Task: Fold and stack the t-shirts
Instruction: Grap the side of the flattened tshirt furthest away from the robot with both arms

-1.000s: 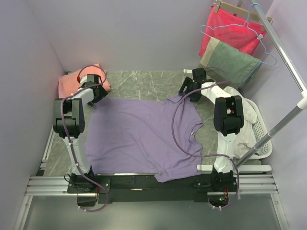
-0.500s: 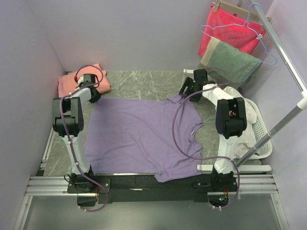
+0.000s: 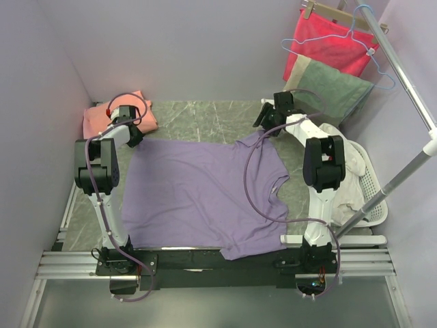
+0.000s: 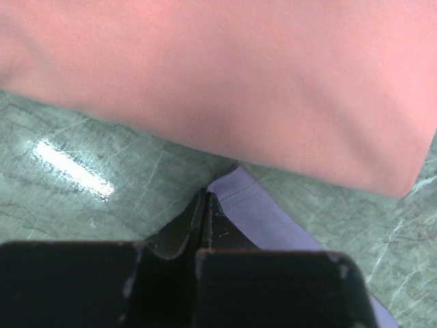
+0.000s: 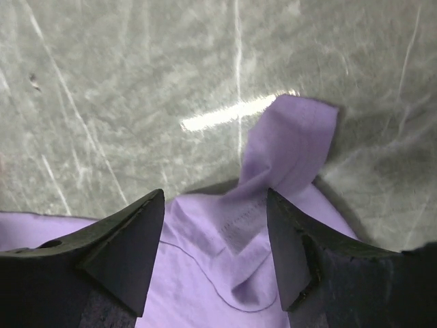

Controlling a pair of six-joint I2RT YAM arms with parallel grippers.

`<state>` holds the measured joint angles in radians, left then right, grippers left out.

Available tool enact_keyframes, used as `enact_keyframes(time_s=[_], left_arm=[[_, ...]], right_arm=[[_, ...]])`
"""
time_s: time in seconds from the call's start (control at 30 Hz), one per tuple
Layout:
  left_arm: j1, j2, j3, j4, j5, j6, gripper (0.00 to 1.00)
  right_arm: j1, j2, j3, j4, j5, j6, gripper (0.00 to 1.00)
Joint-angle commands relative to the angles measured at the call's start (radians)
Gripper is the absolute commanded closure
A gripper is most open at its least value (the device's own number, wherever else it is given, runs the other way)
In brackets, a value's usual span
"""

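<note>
The lavender t-shirt lies spread flat over the green table, collar to the right. The salmon-pink t-shirt sits folded at the back left and fills the top of the left wrist view. My left gripper is at the lavender tee's far-left corner. Its jaws are shut, with the hem corner running into their tips. My right gripper is over the far sleeve. In its wrist view it is open, astride the rumpled sleeve.
A red cloth and a grey-green towel hang from the rack at the back right. A white laundry basket with pale cloth stands beside the right arm. Walls close in the left and the back.
My left gripper shifted slightly toward the back left and closed on the shirt corner. My right gripper moved a little farther back over the sleeve, its jaws narrowing somewhat.
</note>
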<state>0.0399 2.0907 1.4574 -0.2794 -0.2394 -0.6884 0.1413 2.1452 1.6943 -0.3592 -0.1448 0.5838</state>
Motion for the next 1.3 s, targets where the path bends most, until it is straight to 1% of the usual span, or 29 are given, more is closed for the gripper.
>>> enact_keyframes(time_s=[0.0,0.13,0.3,0.47,0.57,0.67,0.77,0.8,0.87,0.9,0.93,0.97,1.1,1.27], left_arm=[[0.002,-0.037,0.026,-0.027,-0.004,0.026,0.99],[0.002,-0.049,0.023,-0.029,-0.008,0.024,0.99],[0.002,-0.043,0.027,-0.032,0.000,0.021,0.99],[0.003,-0.038,0.029,-0.032,-0.001,0.021,0.99],[0.005,-0.041,0.026,-0.030,-0.008,0.023,0.99],[0.009,-0.044,0.029,-0.032,-0.009,0.024,0.99],[0.014,-0.050,0.031,-0.034,-0.014,0.026,0.99],[0.017,-0.052,0.029,-0.032,-0.014,0.026,0.99],[0.018,-0.057,0.027,-0.032,-0.014,0.026,0.99],[0.021,-0.058,0.026,-0.029,-0.012,0.027,0.99],[0.021,-0.058,0.027,-0.029,-0.012,0.027,0.99],[0.021,-0.058,0.027,-0.029,-0.012,0.027,0.99],[0.023,-0.069,0.026,-0.024,-0.009,0.033,0.99],[0.032,-0.124,0.034,-0.040,-0.049,0.047,0.99]], right_arm=[[0.000,-0.023,0.004,0.009,-0.009,0.005,0.32],[0.000,-0.080,-0.080,0.037,0.001,0.016,0.30],[0.007,-0.113,-0.134,0.065,0.011,0.024,0.30],[0.009,-0.082,-0.120,0.078,0.001,0.027,0.32],[0.009,-0.050,-0.072,0.060,0.005,0.016,0.33],[0.009,-0.035,-0.036,0.054,0.010,0.005,0.37],[0.009,-0.013,0.005,0.029,0.013,-0.006,0.57],[0.009,-0.010,0.010,0.034,0.016,-0.006,0.68],[0.009,-0.011,0.016,0.036,0.017,-0.010,0.80],[0.009,-0.008,0.021,0.035,0.014,-0.012,0.91],[0.009,-0.008,0.024,0.035,0.011,-0.019,0.97],[0.011,-0.013,0.024,0.037,0.011,-0.021,1.00],[0.009,-0.041,0.002,0.068,-0.007,-0.033,1.00],[0.007,-0.114,-0.015,0.089,-0.045,-0.055,1.00]])
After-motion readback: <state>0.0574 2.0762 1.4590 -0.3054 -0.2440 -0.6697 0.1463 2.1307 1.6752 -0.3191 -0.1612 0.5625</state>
